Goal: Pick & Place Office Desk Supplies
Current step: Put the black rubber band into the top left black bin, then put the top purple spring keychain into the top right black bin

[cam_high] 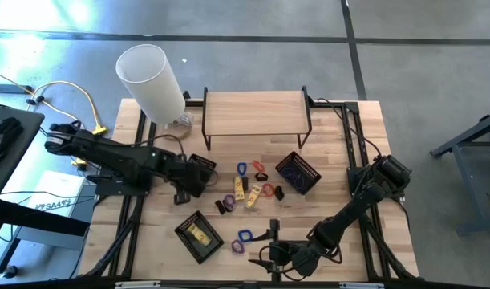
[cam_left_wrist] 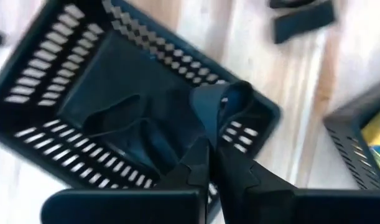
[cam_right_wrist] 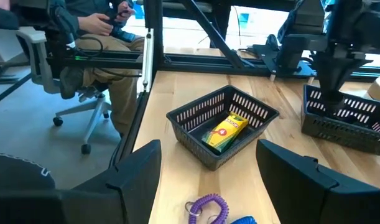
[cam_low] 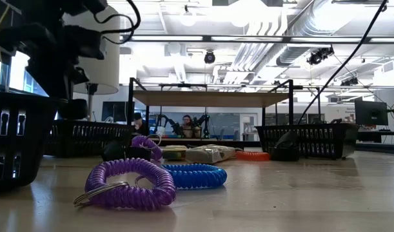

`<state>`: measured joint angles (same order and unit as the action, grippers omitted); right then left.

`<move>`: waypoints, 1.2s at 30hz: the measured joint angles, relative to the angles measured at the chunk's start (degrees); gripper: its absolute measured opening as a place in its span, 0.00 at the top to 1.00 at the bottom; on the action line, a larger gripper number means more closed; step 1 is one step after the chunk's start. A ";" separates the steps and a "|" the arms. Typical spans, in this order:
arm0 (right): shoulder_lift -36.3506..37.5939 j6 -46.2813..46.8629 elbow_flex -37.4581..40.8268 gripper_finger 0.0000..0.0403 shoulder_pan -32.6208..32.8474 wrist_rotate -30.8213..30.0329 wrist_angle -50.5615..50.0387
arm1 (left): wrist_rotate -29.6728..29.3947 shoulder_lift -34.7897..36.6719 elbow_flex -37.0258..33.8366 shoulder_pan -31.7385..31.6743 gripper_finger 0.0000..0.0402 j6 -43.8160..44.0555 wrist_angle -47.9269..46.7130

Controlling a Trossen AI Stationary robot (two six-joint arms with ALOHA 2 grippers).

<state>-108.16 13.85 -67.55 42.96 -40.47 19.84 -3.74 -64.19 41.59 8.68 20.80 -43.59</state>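
From my console, the left gripper [cam_left_wrist: 216, 163] hangs directly above the black basket [cam_high: 203, 167] at the left of the table, fingers pinched together on a small dark clip [cam_left_wrist: 222, 107], which sits at the fingertips over the basket's floor. Beside that basket, toward the table's middle, the loose supplies lie scattered: yellow packets [cam_high: 239, 188], a blue band [cam_high: 242, 168], red bands [cam_high: 268, 190] and a dark clip-like piece [cam_high: 225, 204], all well apart from the left gripper. The right gripper [cam_right_wrist: 208, 168] sits raised at the near edge of the table with its fingers spread wide and nothing between them. Just ahead of its fingertips lie a purple coiled band [cam_right_wrist: 208, 206] and, touching it, a blue coiled band [cam_low: 195, 174]. Farther ahead stands a second black basket [cam_right_wrist: 222, 126] holding one yellow packet [cam_right_wrist: 226, 130]. A third black basket [cam_high: 298, 172] stands off to that gripper's side, near the wooden shelf [cam_high: 257, 112]. Beyond the table's edge a seated person [cam_right_wrist: 96, 25] is in view, and a white cylinder [cam_high: 150, 83] stands at the far corner.
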 joint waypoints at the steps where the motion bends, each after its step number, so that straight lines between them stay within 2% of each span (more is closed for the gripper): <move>1: 0.00 0.00 0.00 0.38 0.00 0.00 -0.02 | -0.63 0.29 -0.28 -0.46 0.98 0.79 -0.02; 10: 0.02 0.93 0.00 0.38 -0.90 0.22 -1.72 | -0.38 -0.37 -0.68 -3.53 0.93 6.78 -0.92; 15: 0.02 2.91 0.00 0.38 -1.40 0.33 -3.09 | -0.38 -1.24 -0.68 -4.16 0.83 7.42 -1.31; 20: 0.04 3.04 0.00 0.38 -1.40 0.55 -3.04 | -0.47 -1.26 -0.68 -4.16 0.72 12.00 -1.44; 24: 0.04 3.04 0.00 0.38 -1.40 0.55 -2.99 | -1.01 -1.26 -0.68 -4.16 0.67 12.68 -1.64; 31: 0.04 3.06 0.00 0.38 -1.40 0.57 -2.97 | 0.02 -1.26 -0.66 -6.51 0.65 16.89 -1.97; 36: 0.04 3.02 0.00 0.38 -1.33 0.59 -2.97 | 2.20 0.26 1.20 -8.48 0.65 13.08 -4.72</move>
<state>-108.12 16.86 -67.55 41.63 -39.88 16.86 -1.53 -63.93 42.79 0.20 33.88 -48.31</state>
